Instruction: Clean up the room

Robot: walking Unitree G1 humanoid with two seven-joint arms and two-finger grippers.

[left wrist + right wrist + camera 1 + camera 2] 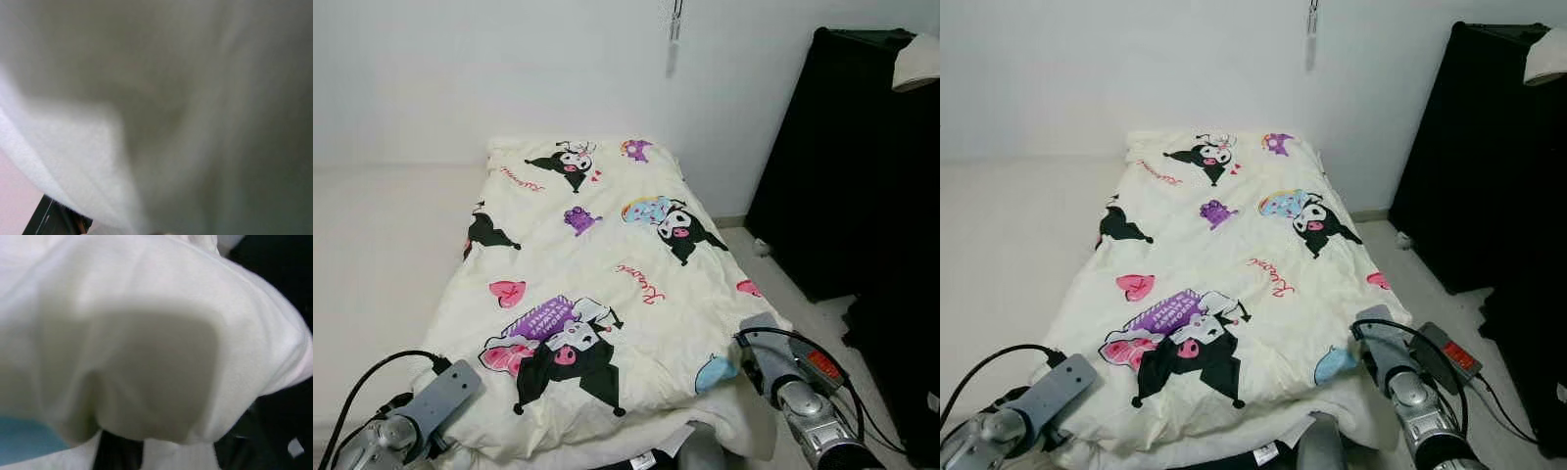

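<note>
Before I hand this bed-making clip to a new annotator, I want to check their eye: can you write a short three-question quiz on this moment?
1. True or false: the cream quilt printed with cartoon figures lies spread out on the bed.
2. What stands to the robot's right of the bed? A) a black wardrobe B) a wooden desk C) a red chair
3. At which end of the quilt are the left arm and the right arm: the near end, by the robot, or the far end, by the white wall?

Key: 1 true. 2 A, the black wardrobe. 3 the near end, one arm at each corner.
</note>
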